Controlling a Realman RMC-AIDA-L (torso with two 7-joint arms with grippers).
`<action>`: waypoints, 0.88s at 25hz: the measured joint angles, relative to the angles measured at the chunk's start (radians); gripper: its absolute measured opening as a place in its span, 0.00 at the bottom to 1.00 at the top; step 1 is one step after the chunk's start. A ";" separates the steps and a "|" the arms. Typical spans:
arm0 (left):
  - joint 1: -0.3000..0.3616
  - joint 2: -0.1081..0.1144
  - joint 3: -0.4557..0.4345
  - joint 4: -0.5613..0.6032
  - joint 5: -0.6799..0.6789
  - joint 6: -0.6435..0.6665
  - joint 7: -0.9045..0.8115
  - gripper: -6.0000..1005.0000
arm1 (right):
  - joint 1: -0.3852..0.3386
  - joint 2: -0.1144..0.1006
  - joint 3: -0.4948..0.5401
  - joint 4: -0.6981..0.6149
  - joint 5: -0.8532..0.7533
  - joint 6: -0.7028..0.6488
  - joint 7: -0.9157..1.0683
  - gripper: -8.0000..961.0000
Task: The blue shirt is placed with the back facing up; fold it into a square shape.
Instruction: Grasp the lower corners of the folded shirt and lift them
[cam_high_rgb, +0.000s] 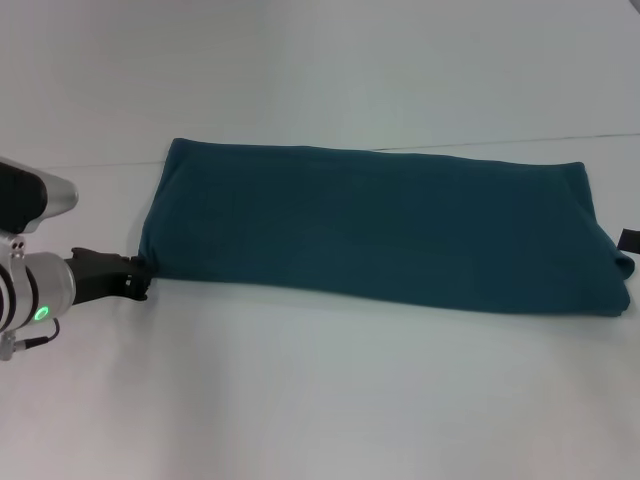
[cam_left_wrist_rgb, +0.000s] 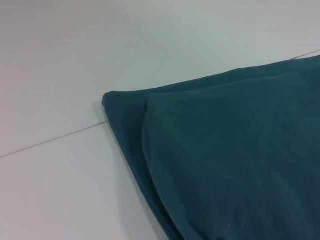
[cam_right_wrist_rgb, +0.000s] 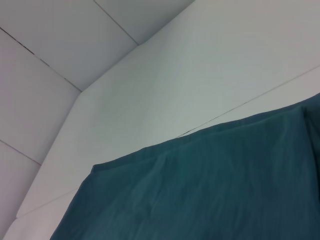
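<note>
Head view: large dark teal-blue soft cotton shirt (cam_high_rgb: 380, 232) lying as a long folded band across the white table (cam_high_rgb: 300, 400), running from nine o'clock to three o'clock, plain side up, no print showing. Left gripper (cam_high_rgb: 138, 278) at nine o'clock, black tips touching the band's near left corner; whether pinching cloth or merely beside it, cannot tell. Small black piece at the three o'clock edge, just off the band's right end, probably the right gripper (cam_high_rgb: 628, 240); opening impossible to judge.

Left wrist view: folded corner of the shirt (cam_left_wrist_rgb: 225, 160), two layers stacked with the lower edge peeking out, bare table beyond. No fingers visible.

Right wrist view: far edge and one corner of the shirt (cam_right_wrist_rgb: 210, 190), table rim and floor tiles beyond. No fingers visible.

Judged step: lengthwise folds apparently done, band awaiting the crosswise fold into a square. Next move likely calling for a firm pinch through all layers at an end corner, then a carry toward the opposite end. Plenty of open table at six o'clock; far edge at twelve o'clock closer to the rim.
</note>
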 joint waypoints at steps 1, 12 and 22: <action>0.000 0.000 0.000 0.000 0.000 0.000 -0.003 0.29 | -0.001 0.000 0.000 0.000 0.000 0.000 0.000 0.89; -0.002 0.000 -0.001 0.006 0.000 0.001 -0.008 0.01 | -0.002 0.000 0.008 0.000 -0.001 0.001 -0.001 0.89; 0.056 -0.001 0.005 0.123 0.043 0.118 -0.072 0.01 | -0.005 -0.001 0.011 0.000 -0.002 0.000 -0.003 0.89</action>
